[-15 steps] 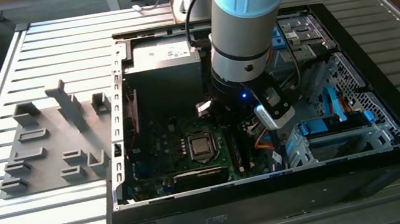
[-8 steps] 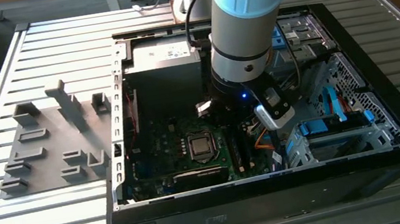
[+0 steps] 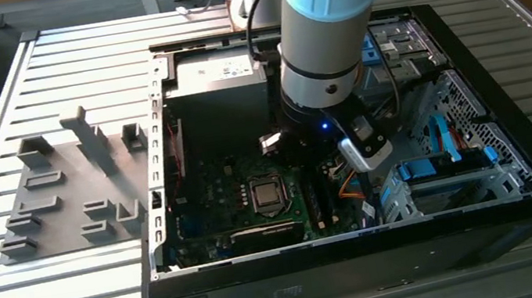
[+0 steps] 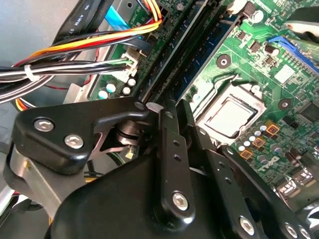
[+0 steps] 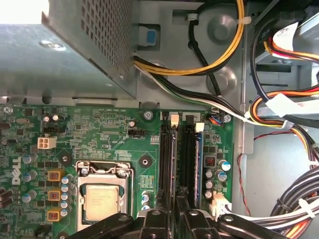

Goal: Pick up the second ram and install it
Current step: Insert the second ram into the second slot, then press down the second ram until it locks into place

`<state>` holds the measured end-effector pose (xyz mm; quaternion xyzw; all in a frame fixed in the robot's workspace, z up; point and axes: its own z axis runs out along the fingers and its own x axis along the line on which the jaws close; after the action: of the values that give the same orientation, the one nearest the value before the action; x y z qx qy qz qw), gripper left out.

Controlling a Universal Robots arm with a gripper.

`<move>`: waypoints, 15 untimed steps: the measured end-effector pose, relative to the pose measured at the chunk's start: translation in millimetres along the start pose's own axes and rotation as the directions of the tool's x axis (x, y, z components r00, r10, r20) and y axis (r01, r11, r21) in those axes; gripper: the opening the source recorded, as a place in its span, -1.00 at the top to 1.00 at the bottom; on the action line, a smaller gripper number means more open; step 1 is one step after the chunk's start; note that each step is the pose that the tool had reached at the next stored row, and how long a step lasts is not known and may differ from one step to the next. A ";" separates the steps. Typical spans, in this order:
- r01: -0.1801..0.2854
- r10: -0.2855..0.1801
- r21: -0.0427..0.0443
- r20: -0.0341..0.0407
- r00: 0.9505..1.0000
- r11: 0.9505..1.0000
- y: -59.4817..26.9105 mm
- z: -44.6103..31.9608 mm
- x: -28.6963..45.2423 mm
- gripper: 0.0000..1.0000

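The second ram is a blue-green strip with dark chips. It stands on edge in a black memory slot of the green motherboard, seen in both wrist views, and also as a thin bluish strip, the ram. My gripper is low inside the open computer case, directly over that slot. Its black fingers are drawn together at the near end of the module. In the exterior view, the gripper hangs over the board beside the processor socket.
A grey slotted rack stands outside the case at the exterior view's left. Bundled orange, yellow and black cables run close beside the slots. The power supply box and blue drive-bay clips crowd the case.
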<state>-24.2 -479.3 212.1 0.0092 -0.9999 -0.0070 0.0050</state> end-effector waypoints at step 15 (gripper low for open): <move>0.000 0.000 0.000 -0.005 1.000 1.000 0.3 -20.8 0.2 0.79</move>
<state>-24.2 -479.3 232.9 0.0091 -0.9999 -0.0068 0.0077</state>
